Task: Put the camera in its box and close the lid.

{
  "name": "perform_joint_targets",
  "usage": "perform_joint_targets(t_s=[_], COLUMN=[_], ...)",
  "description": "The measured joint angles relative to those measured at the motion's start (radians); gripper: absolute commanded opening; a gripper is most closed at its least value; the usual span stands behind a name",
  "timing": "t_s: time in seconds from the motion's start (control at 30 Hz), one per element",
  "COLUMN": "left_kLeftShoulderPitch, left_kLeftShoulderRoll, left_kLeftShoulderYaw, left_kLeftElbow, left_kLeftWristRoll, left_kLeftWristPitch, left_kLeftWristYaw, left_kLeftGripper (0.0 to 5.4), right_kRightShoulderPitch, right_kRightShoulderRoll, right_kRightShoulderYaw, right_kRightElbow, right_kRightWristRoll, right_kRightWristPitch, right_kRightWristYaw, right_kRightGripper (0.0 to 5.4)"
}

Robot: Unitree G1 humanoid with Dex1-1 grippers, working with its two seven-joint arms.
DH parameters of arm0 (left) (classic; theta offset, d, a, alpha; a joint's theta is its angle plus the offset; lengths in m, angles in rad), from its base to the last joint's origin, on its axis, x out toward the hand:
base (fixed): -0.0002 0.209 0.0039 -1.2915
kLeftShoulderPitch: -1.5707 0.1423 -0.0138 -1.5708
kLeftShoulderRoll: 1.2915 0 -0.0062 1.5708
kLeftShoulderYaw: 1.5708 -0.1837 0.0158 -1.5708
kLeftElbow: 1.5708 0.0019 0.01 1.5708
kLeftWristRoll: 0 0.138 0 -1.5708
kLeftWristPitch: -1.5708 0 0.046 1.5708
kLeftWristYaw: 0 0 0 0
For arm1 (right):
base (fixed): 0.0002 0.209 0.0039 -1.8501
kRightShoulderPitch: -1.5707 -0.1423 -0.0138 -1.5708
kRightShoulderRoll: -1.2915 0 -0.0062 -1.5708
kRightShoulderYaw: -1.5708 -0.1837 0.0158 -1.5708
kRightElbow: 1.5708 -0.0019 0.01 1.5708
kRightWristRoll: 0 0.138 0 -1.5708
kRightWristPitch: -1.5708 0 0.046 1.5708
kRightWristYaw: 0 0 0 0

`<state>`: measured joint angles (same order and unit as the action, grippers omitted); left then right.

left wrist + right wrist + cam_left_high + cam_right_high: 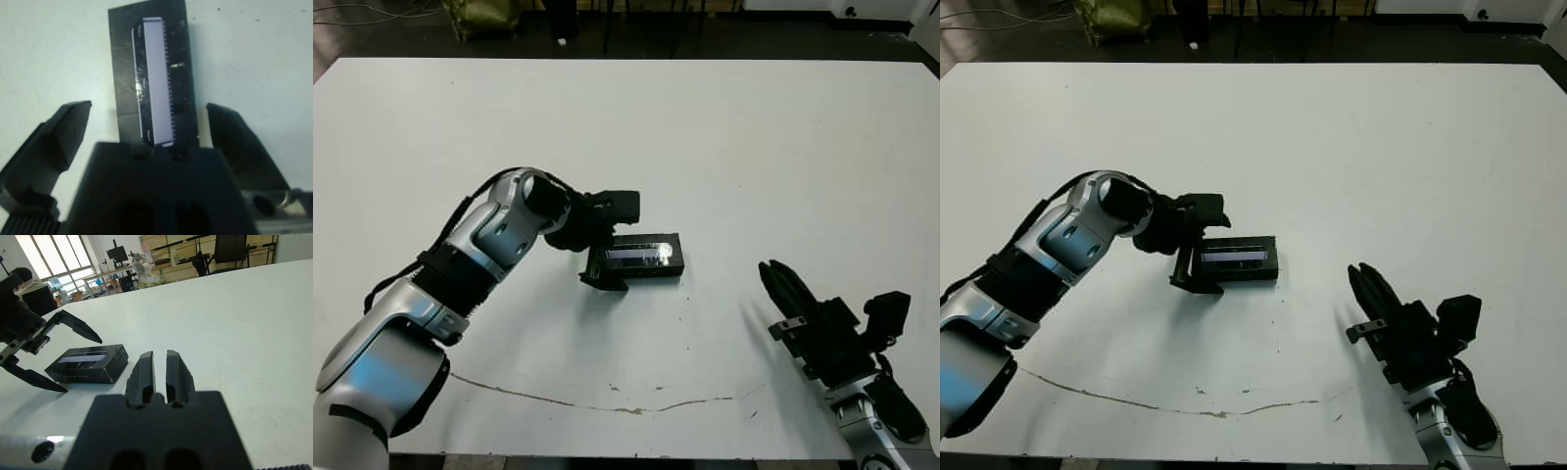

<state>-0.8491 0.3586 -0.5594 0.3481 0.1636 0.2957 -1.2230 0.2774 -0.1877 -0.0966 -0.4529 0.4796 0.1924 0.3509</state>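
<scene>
A flat black lid [641,255] with a long glossy window strip lies on top of the black box [93,373] at the middle of the white table [705,127]. The camera is out of view. My left gripper [604,262] is open, and its two fingers [68,132] straddle the left end of the lidded box without touching it. My right gripper [769,266] is shut and empty. It hovers near the table's front right, well apart from the box, and points toward the far side.
A thin brownish scratch line [607,406] runs across the table near its front edge. Bare white tabletop surrounds the box on all sides. Dark floor and chair legs [607,24] lie beyond the far edge.
</scene>
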Motion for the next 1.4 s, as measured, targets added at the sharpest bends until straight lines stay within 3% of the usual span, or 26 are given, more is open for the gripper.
perform_joint_targets(t_s=[0.3, 0.67, 0.93, 1.2, 1.27, 1.4], left_kLeftShoulderPitch=[0.034, 0.108, 0.131, 0.174, 0.222, 0.351], left_kLeftShoulderRoll=[0.004, -0.002, -0.028, -0.040, -0.057, -0.123], left_kLeftShoulderYaw=[0.055, 0.227, 0.256, 0.314, 0.335, 0.340], left_kLeftElbow=[0.001, -0.078, -0.082, -0.152, -0.201, -0.299], left_kLeftWristRoll=[-0.039, -0.236, -0.297, -0.373, -0.360, -0.196], left_kLeftWristPitch=[-0.024, -0.017, -0.054, -0.008, -0.027, -0.206], left_kLeftWristYaw=[0.013, 0.033, 0.062, 0.114, 0.206, 0.529], left_kLeftGripper=[5.38, 5.38, 5.38, 5.38, 5.29, 4.53], right_kRightShoulderPitch=[0.000, -0.001, 0.000, 0.000, -0.001, -0.001], right_kRightShoulderRoll=[0.000, 0.000, 0.001, 0.001, 0.001, 0.002], right_kRightShoulderYaw=[0.000, 0.001, 0.004, 0.008, 0.008, 0.009], right_kRightElbow=[-0.004, -0.001, -0.002, -0.002, 0.000, 0.001], right_kRightWristRoll=[0.003, -0.006, -0.005, -0.013, -0.011, -0.007], right_kRightWristPitch=[0.005, 0.001, 0.001, 0.003, 0.003, 0.003], right_kRightWristYaw=[0.001, 0.005, 0.001, -0.008, -0.005, 0.001], right_kRightGripper=[0.00, 0.00, 0.00, 0.00, 0.00, 0.00])
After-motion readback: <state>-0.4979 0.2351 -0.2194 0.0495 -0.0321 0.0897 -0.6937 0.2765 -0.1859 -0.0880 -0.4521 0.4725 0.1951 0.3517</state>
